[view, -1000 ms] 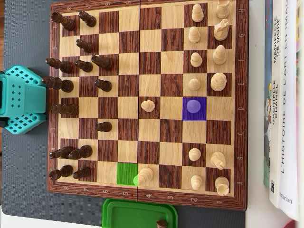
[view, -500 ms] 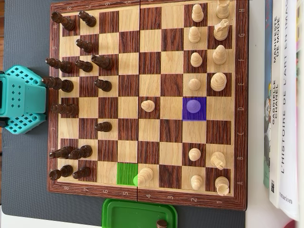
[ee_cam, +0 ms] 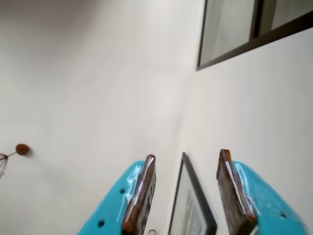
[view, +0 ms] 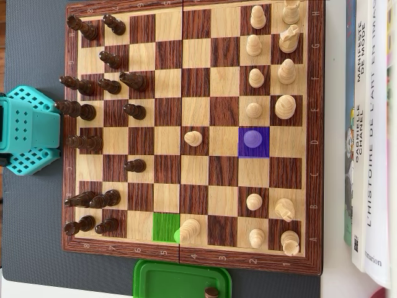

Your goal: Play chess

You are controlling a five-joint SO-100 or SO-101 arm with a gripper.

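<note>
In the overhead view a wooden chessboard lies with dark pieces along its left side and light pieces along its right. One square is tinted purple, with a light pawn on it. Another square is tinted green, and a light piece stands just right of it. A lone light pawn stands mid-board. The teal arm sits off the board's left edge. In the wrist view my gripper points up at a wall, open, with nothing between its fingers.
A green container below the board holds a dark piece. Books lie along the board's right side. The wrist view shows a framed picture, a window and bare wall.
</note>
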